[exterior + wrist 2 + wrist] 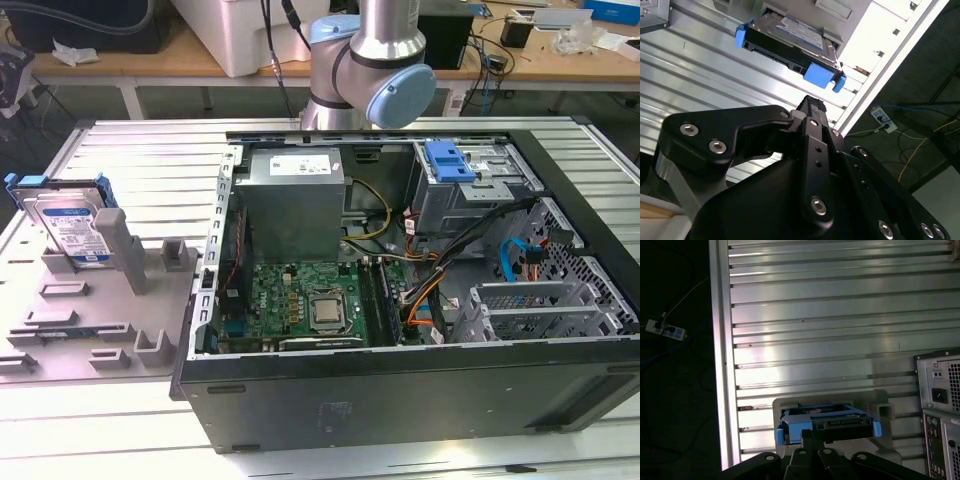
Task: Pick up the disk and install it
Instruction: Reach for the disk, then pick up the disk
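The disk [72, 228], silver with a white-and-blue label and a blue frame, stands on edge in a grey holder [128, 255] at the exterior view's left, on the ribbed metal table. My arm [370, 70] rises behind the open computer case, its gripper near the disk. In the second wrist view the disk [790, 42] lies just beyond my black gripper [810, 107], with bare table between them. In the first wrist view the disk [826, 424] sits in its holder just past the gripper [816, 442].
An open computer case [200, 300] takes up the middle and right of the table, holding a grey power-supply box [295, 195], a green motherboard [310, 300] and a drive cage with a blue latch [455, 165]. The case's rear panel [940, 410] and the table's edge [720, 365] show.
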Controlling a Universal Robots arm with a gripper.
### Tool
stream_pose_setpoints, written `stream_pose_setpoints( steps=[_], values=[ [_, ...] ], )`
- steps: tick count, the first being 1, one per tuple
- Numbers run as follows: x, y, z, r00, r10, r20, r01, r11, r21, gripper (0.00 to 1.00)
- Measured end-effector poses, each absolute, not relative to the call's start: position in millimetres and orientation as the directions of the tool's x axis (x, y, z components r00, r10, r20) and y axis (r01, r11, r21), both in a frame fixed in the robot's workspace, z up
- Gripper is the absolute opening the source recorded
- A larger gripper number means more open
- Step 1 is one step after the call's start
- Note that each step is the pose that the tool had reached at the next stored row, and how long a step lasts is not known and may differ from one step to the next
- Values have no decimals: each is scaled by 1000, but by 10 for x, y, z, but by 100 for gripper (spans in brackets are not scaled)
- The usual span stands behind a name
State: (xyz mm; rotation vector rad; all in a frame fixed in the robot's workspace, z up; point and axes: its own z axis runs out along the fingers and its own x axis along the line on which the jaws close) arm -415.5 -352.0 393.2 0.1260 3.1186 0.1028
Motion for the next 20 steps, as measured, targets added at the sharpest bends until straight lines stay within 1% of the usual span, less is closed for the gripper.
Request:
stream_pose_setpoints(
  steps=[20],
  values=[
    [-4159,-3520,3932,-997,81,-16,80,995,66,11]
  ],
)
